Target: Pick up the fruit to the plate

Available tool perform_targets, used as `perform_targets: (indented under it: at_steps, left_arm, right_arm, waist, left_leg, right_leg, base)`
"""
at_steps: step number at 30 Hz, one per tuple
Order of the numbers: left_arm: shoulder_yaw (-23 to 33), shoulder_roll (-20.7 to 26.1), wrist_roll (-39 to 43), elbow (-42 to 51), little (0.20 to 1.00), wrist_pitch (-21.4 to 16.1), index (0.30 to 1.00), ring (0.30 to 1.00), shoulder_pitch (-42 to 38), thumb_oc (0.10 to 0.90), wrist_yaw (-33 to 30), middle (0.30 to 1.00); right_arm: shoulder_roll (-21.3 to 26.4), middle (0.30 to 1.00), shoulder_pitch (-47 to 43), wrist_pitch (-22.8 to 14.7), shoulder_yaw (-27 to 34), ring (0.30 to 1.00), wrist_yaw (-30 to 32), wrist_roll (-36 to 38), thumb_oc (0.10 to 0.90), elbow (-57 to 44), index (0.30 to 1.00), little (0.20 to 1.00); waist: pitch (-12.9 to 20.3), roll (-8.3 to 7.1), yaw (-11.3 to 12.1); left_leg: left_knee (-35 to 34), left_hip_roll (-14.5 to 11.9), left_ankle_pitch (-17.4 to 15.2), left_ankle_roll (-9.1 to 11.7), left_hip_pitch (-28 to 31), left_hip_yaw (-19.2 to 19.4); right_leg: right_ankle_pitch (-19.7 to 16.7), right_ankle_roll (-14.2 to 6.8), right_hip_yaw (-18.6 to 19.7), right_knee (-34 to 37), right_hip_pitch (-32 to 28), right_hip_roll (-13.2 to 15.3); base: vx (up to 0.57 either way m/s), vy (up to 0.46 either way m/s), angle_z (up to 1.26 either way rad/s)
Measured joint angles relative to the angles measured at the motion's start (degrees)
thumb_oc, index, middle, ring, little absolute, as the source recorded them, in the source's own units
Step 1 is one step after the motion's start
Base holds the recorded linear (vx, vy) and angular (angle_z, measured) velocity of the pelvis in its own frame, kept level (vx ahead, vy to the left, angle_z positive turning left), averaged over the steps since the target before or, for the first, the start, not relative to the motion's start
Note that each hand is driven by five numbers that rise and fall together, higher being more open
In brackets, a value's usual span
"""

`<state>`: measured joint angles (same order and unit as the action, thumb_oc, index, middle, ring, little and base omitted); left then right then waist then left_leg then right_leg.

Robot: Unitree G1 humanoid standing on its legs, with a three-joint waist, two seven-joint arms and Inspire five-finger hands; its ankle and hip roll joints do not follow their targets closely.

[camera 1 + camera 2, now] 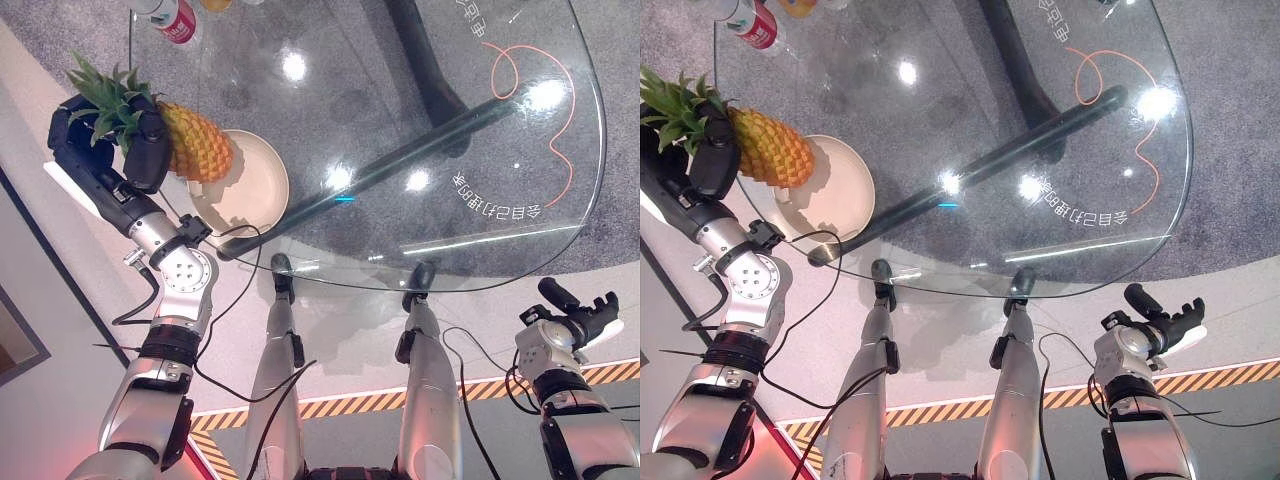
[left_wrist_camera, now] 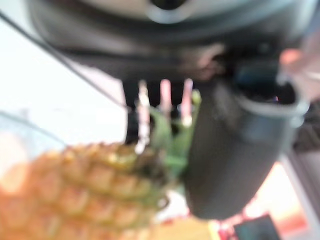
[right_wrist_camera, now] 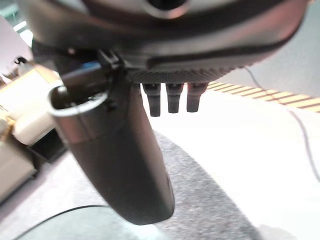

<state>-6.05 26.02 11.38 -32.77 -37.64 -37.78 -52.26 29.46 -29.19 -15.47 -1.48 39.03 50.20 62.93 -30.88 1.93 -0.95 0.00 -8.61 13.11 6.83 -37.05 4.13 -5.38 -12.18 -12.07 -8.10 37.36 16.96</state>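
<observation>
One pineapple [image 1: 197, 143] in left hand [image 1: 140, 150] grip, over plate [image 1: 262, 180] edge.

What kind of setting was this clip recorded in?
Probably an indoor showroom or lab demo area: a round glass table printed with lettering, grey carpet beneath it, and yellow-black hazard tape on the white floor.
</observation>
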Motion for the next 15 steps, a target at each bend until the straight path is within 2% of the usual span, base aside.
perform_targets:
  at_steps: [6,15]
  left_arm:
    - [-2.4,0.3,-2.9,-2.7,0.2,0.0,0.3,0.3,-1.4,0.1,-0.9,0.3]
    - [-5.0,0.5,-5.6,-4.9,0.2,0.0,0.3,0.3,-1.7,0.1,-1.3,0.3]
  right_arm:
    - [0.0,0.9,-1.0,3.1,-0.7,0.9,-3.1,-1.9,0.8,4.2,0.9,0.9]
    - [-0.5,0.9,-1.1,5.1,-1.4,0.9,-8.0,-2.6,0.8,6.0,0.9,0.9]
  waist:
    - [0.0,-0.01,0.7]
    - [0.0,-0.33,0.4]
  left_leg:
    - [0.1,-0.2,0.1,0.2,0.0,0.0]
    - [0.1,-0.3,0.1,0.2,0.0,-0.1]
  right_leg:
    - [-0.1,0.2,0.0,0.0,0.0,-0.3]
    - [-0.1,0.2,0.0,0.0,-0.1,-0.4]
  base:
    - [0.0,0.0,0.0]
    - [0.0,0.0,0.0]
